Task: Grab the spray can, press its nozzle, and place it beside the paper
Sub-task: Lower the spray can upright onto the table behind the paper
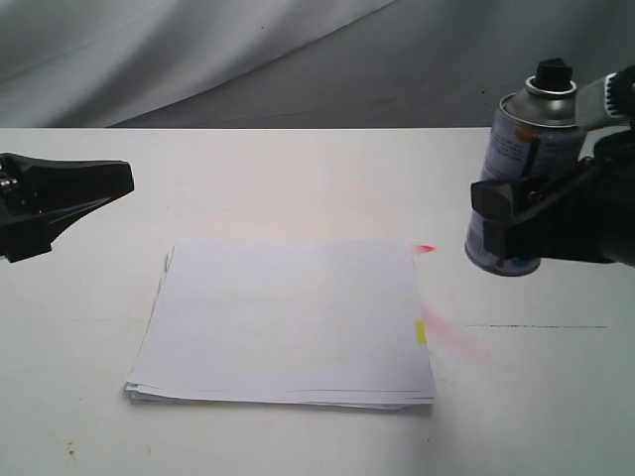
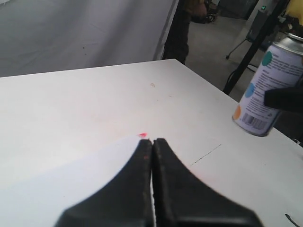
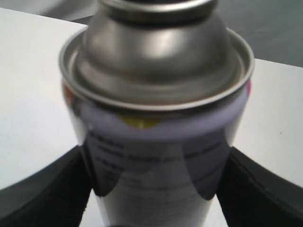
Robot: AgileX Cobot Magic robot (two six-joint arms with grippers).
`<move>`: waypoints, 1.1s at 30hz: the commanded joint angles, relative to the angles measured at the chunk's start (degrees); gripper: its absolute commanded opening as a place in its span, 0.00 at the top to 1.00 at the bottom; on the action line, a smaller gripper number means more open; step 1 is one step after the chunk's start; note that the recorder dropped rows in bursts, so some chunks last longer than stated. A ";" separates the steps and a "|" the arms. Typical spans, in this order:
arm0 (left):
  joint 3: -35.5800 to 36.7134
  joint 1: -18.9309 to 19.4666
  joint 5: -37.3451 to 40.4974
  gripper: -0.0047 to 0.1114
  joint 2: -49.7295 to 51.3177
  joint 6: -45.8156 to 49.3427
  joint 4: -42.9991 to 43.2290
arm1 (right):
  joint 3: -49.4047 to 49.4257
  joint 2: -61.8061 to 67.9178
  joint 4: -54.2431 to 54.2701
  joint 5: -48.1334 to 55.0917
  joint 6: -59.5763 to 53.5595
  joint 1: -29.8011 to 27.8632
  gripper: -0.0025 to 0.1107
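A silver spray can [image 1: 526,149] with a white printed label sits at the right side of the scene, held tilted so that its top leans to the right. Its base appears lifted well clear of the table. Its small black nozzle [image 1: 552,74] sticks up from the domed metal top, much narrower than the silver rim, and nothing touches it. The right gripper [image 1: 516,223] clamps the can around the lower half of its body, one black finger on each side of the label, as the right wrist view shows close up. To the left of the can, apart from it, a thin stack of white paper [image 1: 283,317] lies flat on the white table [image 1: 298,169], its edges slightly uneven. A small yellow tab [image 1: 421,332] marks the stack's right edge. A small red mark [image 1: 425,248] sits by its far right corner, and a faint pink smear [image 1: 454,339] lies on the table just right of the tab. At the far left, the left gripper [image 1: 119,178] hangs above the table with its two black jaws pressed together, holding nothing. Grey cloth [image 1: 198,50] hangs behind the table.
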 commanded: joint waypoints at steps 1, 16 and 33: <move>0.19 0.14 -0.34 0.96 -0.40 0.30 -1.08 | -0.14 7.34 -3.63 -17.12 0.61 -7.80 0.98; 0.19 0.14 -0.12 0.96 -0.40 0.17 1.81 | -1.76 33.97 27.35 -50.27 -39.69 -17.22 0.98; 0.19 0.14 -0.33 0.96 -0.40 0.05 3.27 | -19.95 54.79 28.26 -55.87 -39.55 -17.01 0.98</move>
